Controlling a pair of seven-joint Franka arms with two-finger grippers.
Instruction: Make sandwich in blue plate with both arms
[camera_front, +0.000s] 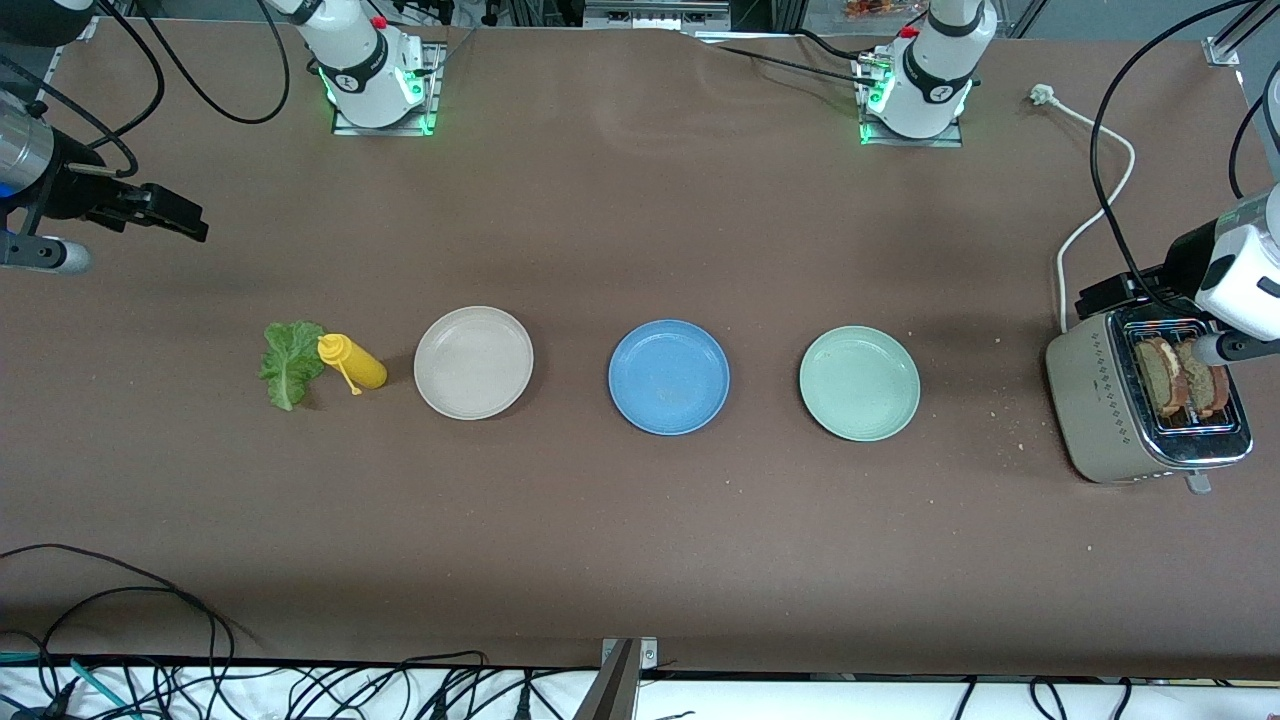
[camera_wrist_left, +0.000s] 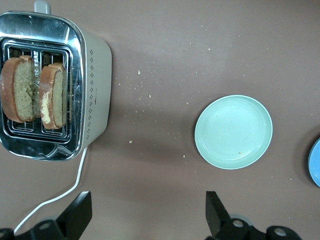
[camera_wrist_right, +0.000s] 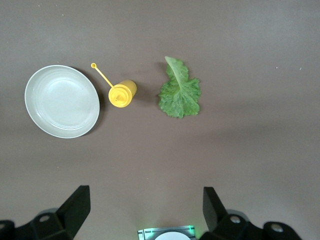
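Plates sit in a row across the middle of the table: we see the beige plate (camera_front: 473, 362) toward the right arm's end, the blue plate (camera_front: 669, 377) in the centre with nothing on it, and the pale green plate (camera_front: 859, 383) toward the left arm's end. Both toast slices (camera_front: 1180, 378) stand upright in the toaster (camera_front: 1100, 400) at the left arm's end, while the lettuce leaf (camera_front: 290, 362) lies on the table near the yellow bottle (camera_front: 353, 363), just beside the beige plate. We find the left gripper (camera_wrist_left: 145, 220) hanging with fingers spread wide and holding nothing, above the table between toaster and green plate. The right gripper (camera_wrist_right: 145, 215) hovers above the table by the lettuce, likewise spread and unladen.
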